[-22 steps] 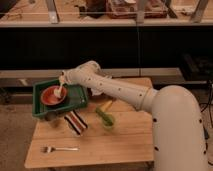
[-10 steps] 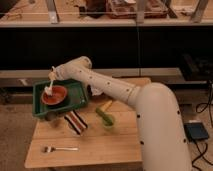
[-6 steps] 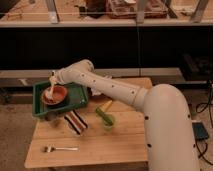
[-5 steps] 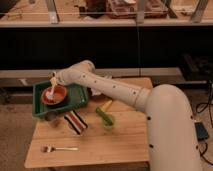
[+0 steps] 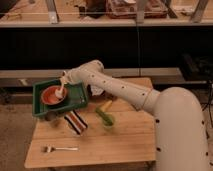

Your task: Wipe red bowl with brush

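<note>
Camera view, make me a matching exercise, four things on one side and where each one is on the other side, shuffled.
1 red bowl
2 fork
3 striped cloth
4 gripper

A near the table edge closest to the camera
B above the bowl, at the brush
C inside the green tray
D on the table, just in front of the tray

Pairs: 1-C, 2-A, 3-D, 4-B

Non-task items on wooden table [image 5: 127, 145].
Green tray [image 5: 47, 111] left; striped cloth [image 5: 75, 123] below it; fork [image 5: 60, 148] lower left; green cup [image 5: 108, 122] centre.
</note>
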`<state>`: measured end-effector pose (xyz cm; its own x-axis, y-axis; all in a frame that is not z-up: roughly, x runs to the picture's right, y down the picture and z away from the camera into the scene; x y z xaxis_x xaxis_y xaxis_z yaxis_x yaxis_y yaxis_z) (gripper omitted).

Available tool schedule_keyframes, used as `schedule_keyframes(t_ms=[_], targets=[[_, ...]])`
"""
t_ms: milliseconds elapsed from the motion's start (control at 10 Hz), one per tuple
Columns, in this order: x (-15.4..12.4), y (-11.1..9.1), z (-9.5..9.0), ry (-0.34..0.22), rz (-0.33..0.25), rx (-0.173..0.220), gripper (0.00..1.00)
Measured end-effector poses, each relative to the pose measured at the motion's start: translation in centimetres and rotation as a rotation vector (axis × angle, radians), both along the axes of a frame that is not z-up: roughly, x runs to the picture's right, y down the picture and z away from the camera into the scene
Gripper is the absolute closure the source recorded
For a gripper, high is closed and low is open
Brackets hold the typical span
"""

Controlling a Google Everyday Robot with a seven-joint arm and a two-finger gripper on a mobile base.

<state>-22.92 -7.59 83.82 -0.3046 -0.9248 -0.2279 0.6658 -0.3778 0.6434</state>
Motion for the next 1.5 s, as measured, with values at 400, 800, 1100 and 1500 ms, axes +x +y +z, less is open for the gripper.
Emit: schedule_keyframes(t_ms=[400,800,1100,1500], targets=[[-2.8,-1.9,0.5,-0.003,-0.009,0.022,1.0],[-5.3,-1.8,0.2,-0.021,-0.036,0.035,1.0],[-6.6,-0.4,-1.4,-0.07,-0.069,0.044,1.0],[-7.0,2.1,-3.6,-0.136,-0.116,0.041,1.0]])
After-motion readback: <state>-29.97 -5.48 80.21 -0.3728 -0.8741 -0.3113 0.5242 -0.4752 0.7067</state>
